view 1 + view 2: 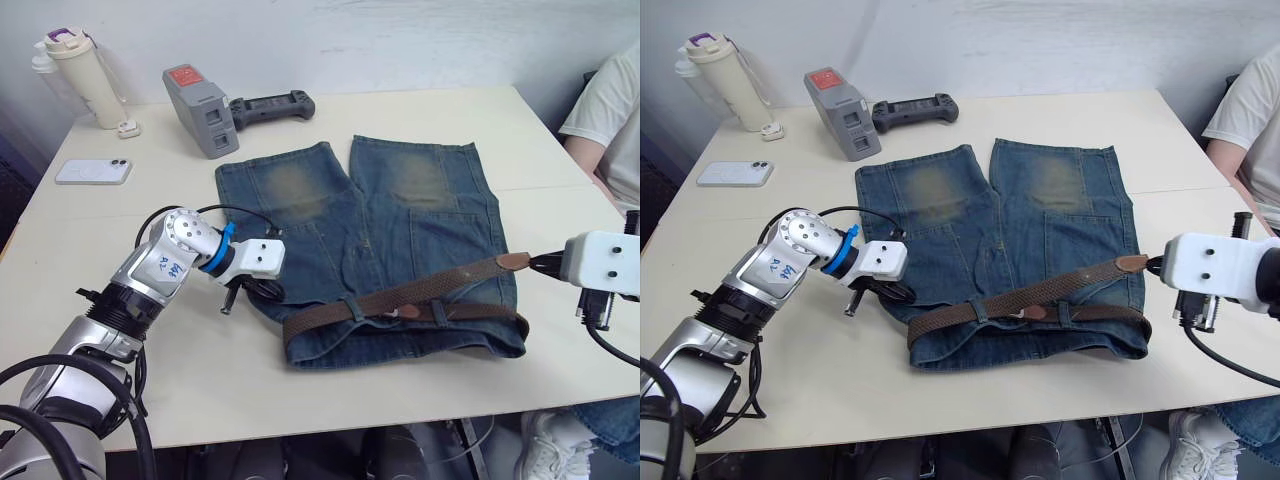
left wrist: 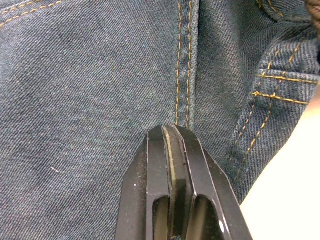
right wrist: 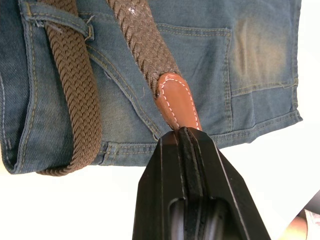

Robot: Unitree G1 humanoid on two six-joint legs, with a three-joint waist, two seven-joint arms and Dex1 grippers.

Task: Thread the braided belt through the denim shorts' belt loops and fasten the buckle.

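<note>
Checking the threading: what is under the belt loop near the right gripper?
The braided belt passes under the belt loop on the denim shorts. The waistband beneath it is covered.

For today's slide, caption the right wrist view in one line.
Right gripper pinches the braided belt by its tan leather tip over the denim shorts.

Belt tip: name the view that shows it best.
The right wrist view: the tan leather belt tip is large there, pinched by the right gripper. Both eye views show it small, at the gripper's end. The left wrist view shows denim shorts instead.
</note>
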